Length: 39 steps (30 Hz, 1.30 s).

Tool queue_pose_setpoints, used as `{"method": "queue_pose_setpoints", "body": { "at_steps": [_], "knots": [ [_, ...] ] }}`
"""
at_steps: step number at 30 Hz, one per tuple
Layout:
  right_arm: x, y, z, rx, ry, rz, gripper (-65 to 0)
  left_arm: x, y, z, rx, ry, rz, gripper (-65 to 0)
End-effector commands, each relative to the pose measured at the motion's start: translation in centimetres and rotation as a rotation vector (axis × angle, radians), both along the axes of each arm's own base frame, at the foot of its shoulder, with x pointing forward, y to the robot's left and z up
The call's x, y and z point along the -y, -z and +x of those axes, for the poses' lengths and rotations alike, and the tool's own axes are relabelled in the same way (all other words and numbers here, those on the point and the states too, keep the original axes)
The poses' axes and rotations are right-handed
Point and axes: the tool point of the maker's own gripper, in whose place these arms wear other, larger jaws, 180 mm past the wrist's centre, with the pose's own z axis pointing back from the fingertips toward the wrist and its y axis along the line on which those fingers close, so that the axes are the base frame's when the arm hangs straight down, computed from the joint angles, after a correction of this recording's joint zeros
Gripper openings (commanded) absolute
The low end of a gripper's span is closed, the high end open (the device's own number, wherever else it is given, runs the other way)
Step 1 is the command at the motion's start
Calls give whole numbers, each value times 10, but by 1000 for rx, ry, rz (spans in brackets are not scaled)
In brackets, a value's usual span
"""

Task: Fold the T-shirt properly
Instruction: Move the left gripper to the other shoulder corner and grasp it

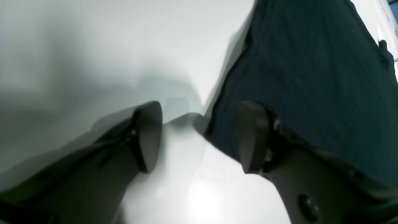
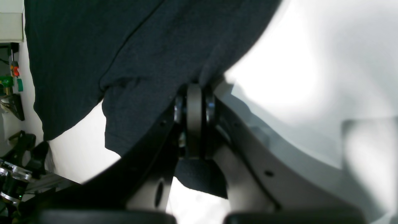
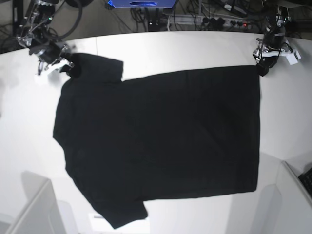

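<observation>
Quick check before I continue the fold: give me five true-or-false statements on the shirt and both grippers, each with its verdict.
1. The T-shirt lies spread out on the white table. True.
2. The right gripper is open and clear of the cloth. False: it is shut on the shirt's fabric.
3. The left gripper has its jaws apart. True.
4. The left gripper holds a fold of cloth. False: the shirt's corner shows between its open fingers, not gripped.
5. A sun print faces up. False: only plain black shows.

Bright even overhead light, glare on white table (image 1: pixel 199 193), wrist views soft-focused, base view sharp
</observation>
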Motion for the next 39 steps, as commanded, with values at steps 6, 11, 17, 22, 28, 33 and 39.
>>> {"method": "queue_pose_setpoints", "body": {
  "at_steps": [6,11,17,22,28,33,39],
  "knots": [
    [2,24,-32,-175,-64,-62,-650,0,-5,4,-3,40,42,-278],
    [3,24,-32,-173,-63,-62,-650,8,4,7,-34,55,23,-278],
    [3,24,-32,-173,-63,-62,-650,17,3,14,-19,62,4,-278],
    [2,24,-32,-173,-64,-62,-650,16,3,17,-14,59,-1,-280],
    [2,24,-32,-173,-64,-62,-650,23,4,22,-25,82,-23,-280],
    [2,24,-32,-172,-63,-62,-650,33,13,21,-52,86,-70,-304],
    [3,24,-31,-171,-63,-64,-650,36,12,26,-46,95,-76,-504]
  ]
}}
